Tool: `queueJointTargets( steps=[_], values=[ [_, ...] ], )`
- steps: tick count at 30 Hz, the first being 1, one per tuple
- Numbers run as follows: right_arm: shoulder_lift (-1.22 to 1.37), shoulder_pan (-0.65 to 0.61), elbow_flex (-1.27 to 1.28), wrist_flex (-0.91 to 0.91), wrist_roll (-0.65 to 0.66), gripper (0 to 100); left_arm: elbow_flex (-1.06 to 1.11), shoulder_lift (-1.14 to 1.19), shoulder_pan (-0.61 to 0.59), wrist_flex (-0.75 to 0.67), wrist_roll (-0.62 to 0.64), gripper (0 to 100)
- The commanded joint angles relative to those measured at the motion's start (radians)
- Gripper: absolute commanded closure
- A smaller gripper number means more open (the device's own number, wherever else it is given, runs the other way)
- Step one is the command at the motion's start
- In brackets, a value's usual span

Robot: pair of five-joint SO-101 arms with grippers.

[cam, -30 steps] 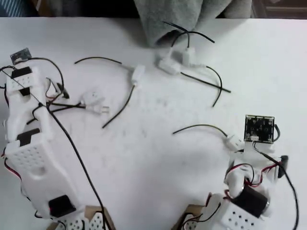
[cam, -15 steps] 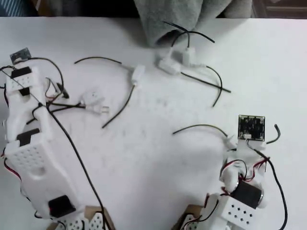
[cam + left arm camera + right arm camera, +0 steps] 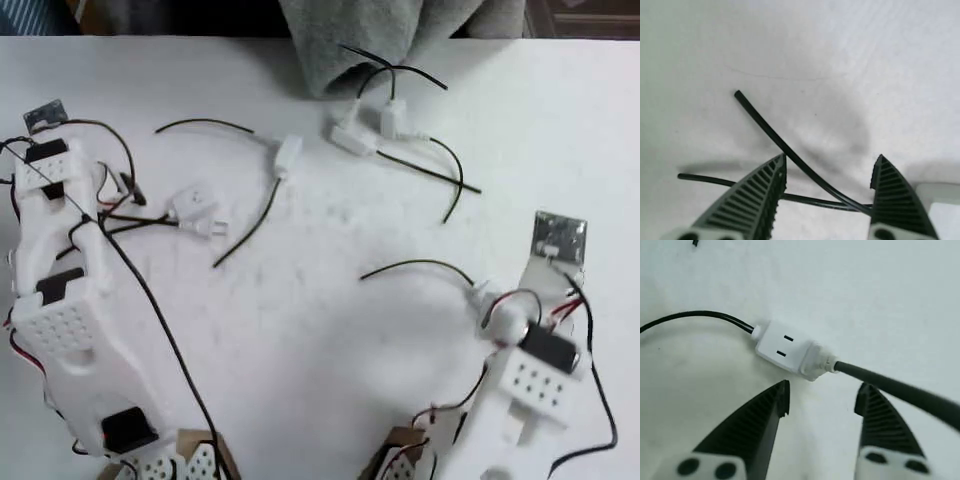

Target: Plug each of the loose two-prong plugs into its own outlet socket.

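right hand (image 3: 823, 387) gapes near socket (image 3: 782, 346), seemingly plugged; left hand (image 3: 830, 159) gapes over cord (image 3: 790, 152).

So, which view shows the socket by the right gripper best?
The right wrist view: the socket lies whole just ahead of the open right gripper, both slots plain. In the high view it is a small white block beside that arm.

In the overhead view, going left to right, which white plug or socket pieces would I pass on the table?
Pronged plug → lone connector → pair of connectors by the grey cloth → socket beside the right arm.
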Motion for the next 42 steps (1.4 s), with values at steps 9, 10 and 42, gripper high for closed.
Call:
queueJointTargets(
  steps=[9,10,42],
  values=[
    [0.209,0.004,-0.15,-0.068,-0.071,81.4,-0.014,-0.007,0.007,-0.012,-0.006,73],
    [0.219,0.01,-0.152,-0.074,-0.071,81.0,-0.014,-0.007,0.007,-0.012,-0.006,73],
    [0.26,0.05,-0.098,-0.182,-0.064,94.3,-0.012,-0.007,0.007,-0.012,-0.006,73]
  ],
)
